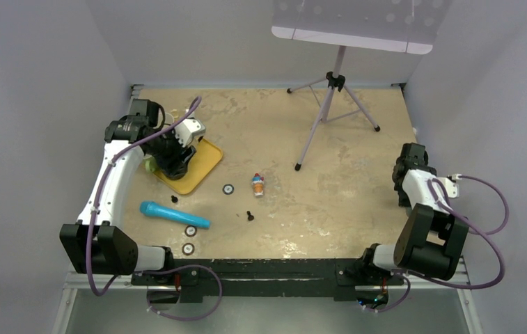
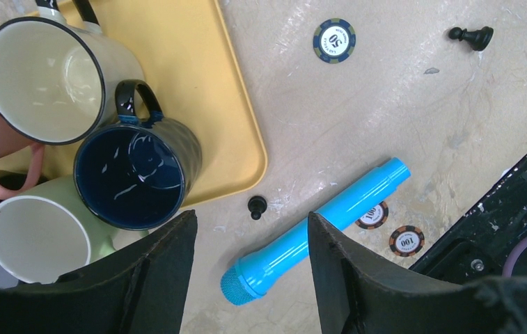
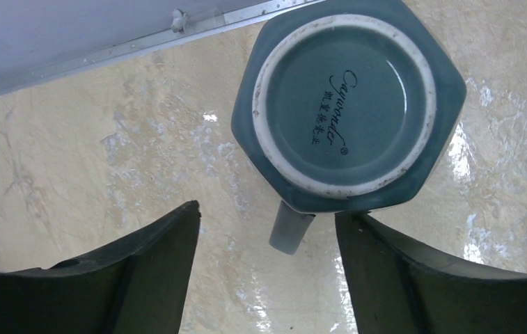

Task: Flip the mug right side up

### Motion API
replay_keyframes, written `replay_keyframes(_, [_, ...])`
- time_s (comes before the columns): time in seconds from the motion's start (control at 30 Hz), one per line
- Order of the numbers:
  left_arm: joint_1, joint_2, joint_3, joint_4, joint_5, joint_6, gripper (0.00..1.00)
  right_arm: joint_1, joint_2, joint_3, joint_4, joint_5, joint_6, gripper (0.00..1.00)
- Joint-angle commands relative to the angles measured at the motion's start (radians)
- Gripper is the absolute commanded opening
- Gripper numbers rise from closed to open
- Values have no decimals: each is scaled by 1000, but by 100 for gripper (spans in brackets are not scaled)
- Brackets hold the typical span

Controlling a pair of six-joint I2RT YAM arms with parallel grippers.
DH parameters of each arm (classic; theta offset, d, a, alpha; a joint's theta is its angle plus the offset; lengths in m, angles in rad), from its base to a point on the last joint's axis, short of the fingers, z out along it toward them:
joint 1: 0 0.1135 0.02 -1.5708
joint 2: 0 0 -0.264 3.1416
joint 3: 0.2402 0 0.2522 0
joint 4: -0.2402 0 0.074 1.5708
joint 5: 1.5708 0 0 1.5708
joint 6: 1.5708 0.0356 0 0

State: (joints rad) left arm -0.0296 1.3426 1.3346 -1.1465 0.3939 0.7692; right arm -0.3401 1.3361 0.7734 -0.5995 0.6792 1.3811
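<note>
My right pincer (image 3: 266,214) hangs, fingers apart, above the teal ceramic mug (image 3: 347,104). It stands base-up on the table (image 3: 72,160) near the edge, handle (image 3: 290,233) towards me. Stiff, glazed, probably weighty and slippery; I'd clamp across the handle's root.

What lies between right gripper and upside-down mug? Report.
Only bare table, per the right wrist view; the mug points its handle toward the open right gripper.
</note>
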Motion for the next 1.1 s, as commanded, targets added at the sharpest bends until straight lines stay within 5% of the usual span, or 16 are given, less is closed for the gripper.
replay_keyframes(0.0, [-4, -8, 58, -12, 39, -5, 63, -23, -3, -3, 77, 4, -63, 59])
replay_keyframes(0.17, [-4, -25, 61, -10, 55, -12, 63, -97, -3, -46, 184, -75, -159, 39])
replay_keyframes(0.6, [-4, -34, 40, 0, 56, -2, 63, -125, -139, -162, 500, -298, -538, 14])
replay_keyframes(0.73, [-5, -46, 39, -3, 58, -8, 63, -123, -208, -197, 586, -485, -677, 0])
replay_keyframes(1.07, [-6, -119, 98, -109, 205, -57, 69, -74, -630, -349, 664, -853, -705, 0])
